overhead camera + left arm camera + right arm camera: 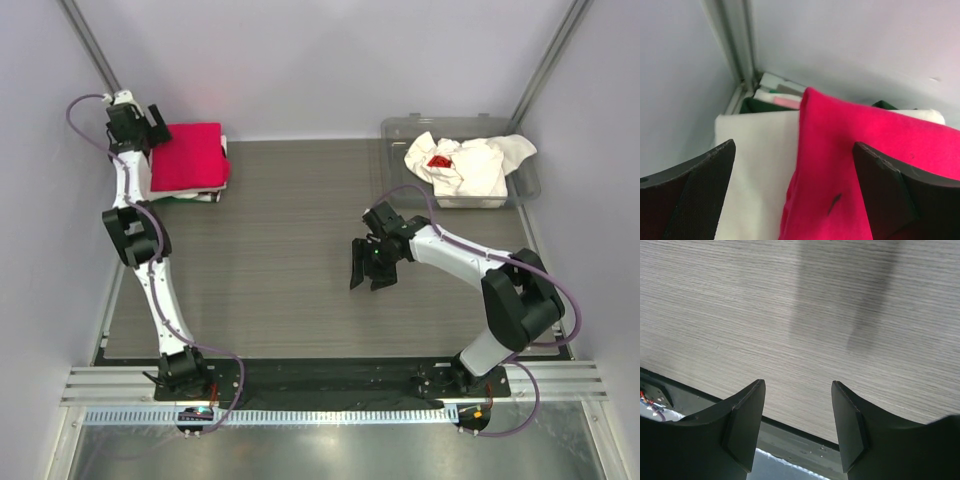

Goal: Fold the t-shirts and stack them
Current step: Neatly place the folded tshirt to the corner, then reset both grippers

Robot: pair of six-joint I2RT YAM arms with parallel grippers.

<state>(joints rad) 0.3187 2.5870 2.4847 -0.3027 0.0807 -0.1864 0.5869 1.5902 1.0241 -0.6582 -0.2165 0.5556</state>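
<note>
Left gripper: I am holding my left gripper (794, 150) at the table's 10 o'clock corner, low over the stack. Its jaws are standing wide apart and clamping nothing.
Where the cloth is lying: the crimson t-shirt (186, 155) is sitting folded on top of the stack, with a white t-shirt (760, 165) showing beneath it on the side toward 9 o'clock.
Why I am there: my left fingers are straddling the crimson edge, so I am judging this as the moment of setting that shirt on the pile. With the jaws this wide, the cloth is lying free and is not being dragged.
Right gripper: I am hovering my right gripper (370, 272) near the middle of the table (290, 250), a little toward 3 o'clock. Its jaws are apart, with only bare wood grain showing between them.
Why it is waiting there: it is parked between the stack and the tub, well apart from both.
Unfolded shirts: crumpled white t-shirts (485, 165) are heaped in the clear plastic tub (527, 185) at 2 o'clock, one of them a t-shirt with a small red mark (440, 162).
Progress: I am reckoning the job partly done, with the tub's shirts left to fold.
Risk: the crimson shirt is overhanging the white one, so I am watching for a snag as I lift away.
</note>
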